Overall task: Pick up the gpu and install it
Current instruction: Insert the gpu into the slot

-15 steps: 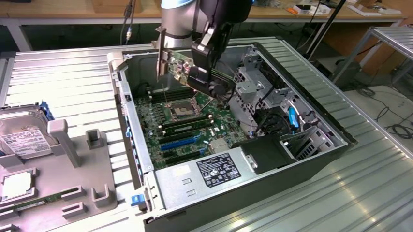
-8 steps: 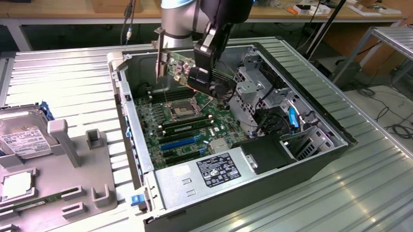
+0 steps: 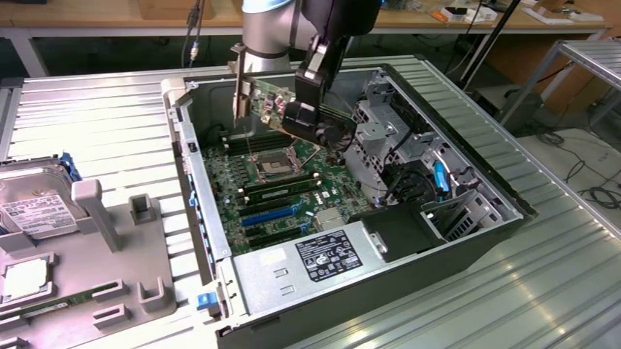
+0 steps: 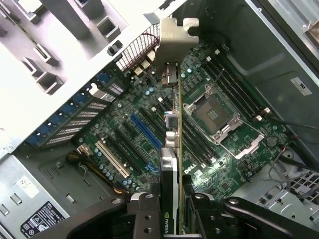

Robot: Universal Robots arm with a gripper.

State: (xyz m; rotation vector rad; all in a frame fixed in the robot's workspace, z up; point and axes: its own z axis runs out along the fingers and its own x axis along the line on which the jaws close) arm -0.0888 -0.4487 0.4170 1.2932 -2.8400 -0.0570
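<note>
My pincer (image 4: 174, 211) is clamped shut on the gpu (image 4: 177, 149), a thin flat expansion card with a greenish board and a bent silver metal bracket at its far end. I grip it across its two faces near the end away from that bracket. I carry it upright, because only standing on edge could it meet a slot on the green motherboard (image 4: 234, 149). The bracket is turned toward the perforated wall of the open black computer case (image 3: 466, 240), where such a bracket would seat. The card hangs above the open case and its board, between the silver processor socket (image 4: 214, 114) and the long blue slot (image 4: 145, 130). It is clear of the board.
</note>
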